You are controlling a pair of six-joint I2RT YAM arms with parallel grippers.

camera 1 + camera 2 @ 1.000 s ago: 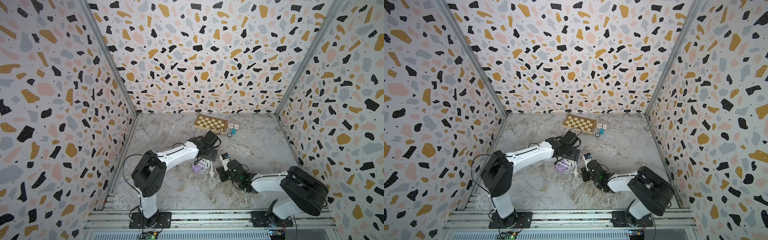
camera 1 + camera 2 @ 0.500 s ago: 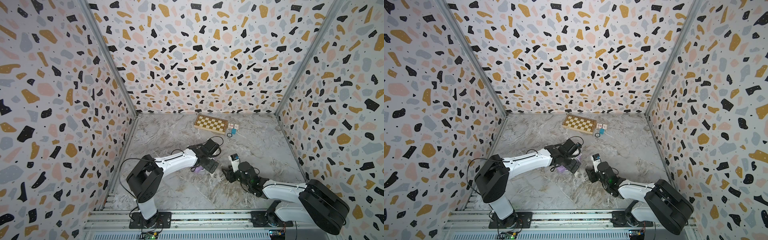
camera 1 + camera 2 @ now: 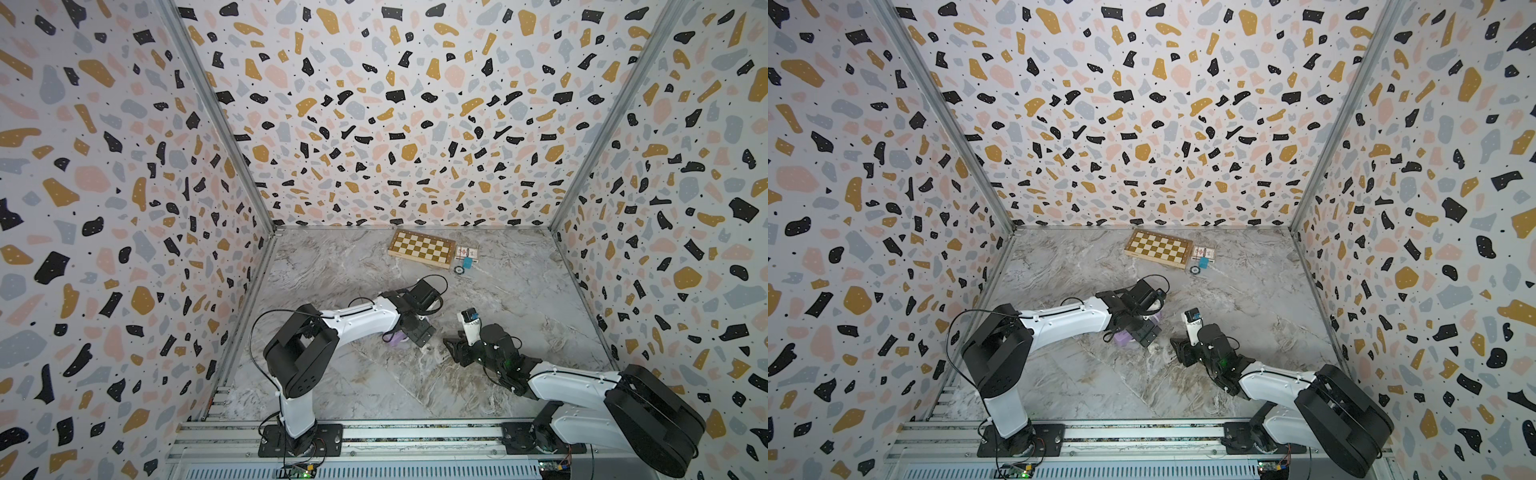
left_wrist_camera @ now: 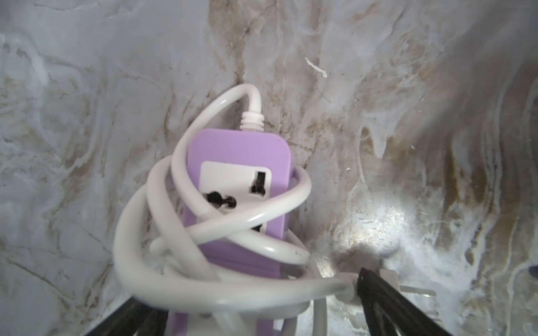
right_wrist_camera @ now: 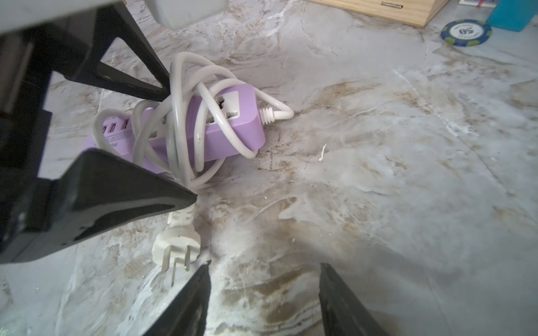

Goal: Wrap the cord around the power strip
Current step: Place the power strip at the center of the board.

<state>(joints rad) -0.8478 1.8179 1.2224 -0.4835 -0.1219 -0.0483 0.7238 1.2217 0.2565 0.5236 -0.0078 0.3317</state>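
left gripper (image 5: 182,147): wide open astride strip (image 5: 253,128), empty
right gripper (image 5: 265,264): parted, empty
risk: plug (image 5: 176,241) free, cord (image 5: 198,136) loops slip off

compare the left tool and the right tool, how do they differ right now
Place: the left tool straddles the power strip; the right tool sits apart from it, beside the plug. Between jaws: the left tool has coiled cord, the right tool only bare table. Both are open, gripping nothing.
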